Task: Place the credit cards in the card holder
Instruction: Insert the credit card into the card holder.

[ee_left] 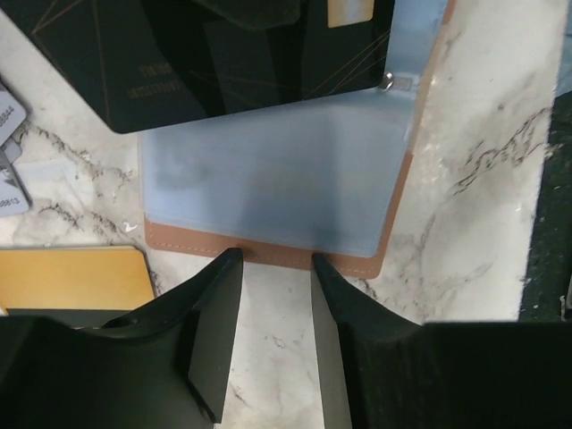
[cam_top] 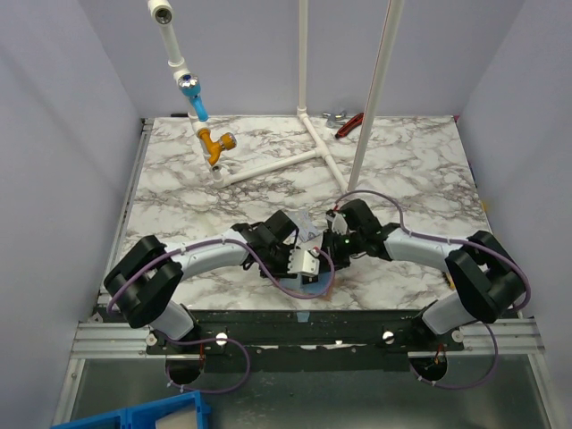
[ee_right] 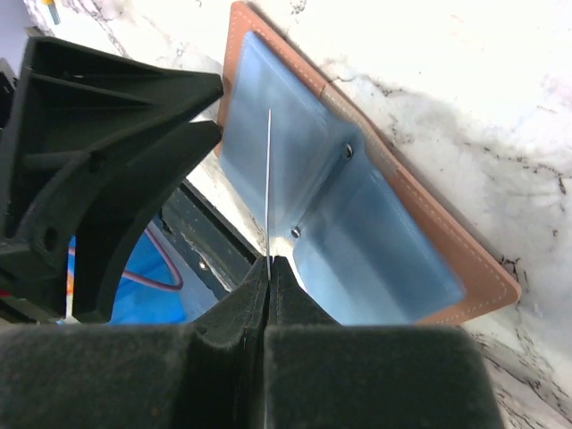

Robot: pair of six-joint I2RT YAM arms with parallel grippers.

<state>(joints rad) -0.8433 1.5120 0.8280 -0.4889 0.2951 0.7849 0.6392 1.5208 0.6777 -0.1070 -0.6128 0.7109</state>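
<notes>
Jaws: your right gripper (ee_right: 270,264) pinches one card (ee_right: 269,179) edge-on, holder (ee_right: 375,241) open just ahead of the tips. Your left gripper (ee_left: 275,257) is part-open, empty, tips at holder's edge. No card visibly sleeved yet; gold card (ee_left: 71,279) left, black card (ee_left: 179,63) ahead.

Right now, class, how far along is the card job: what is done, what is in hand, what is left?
Done: the card holder lies open; its visible sleeves look empty. In hand: the right tool is shut on a card, edge-on over the sleeves; the left tool is open at the holder's edge. Left: the gold card lies outside it.
</notes>
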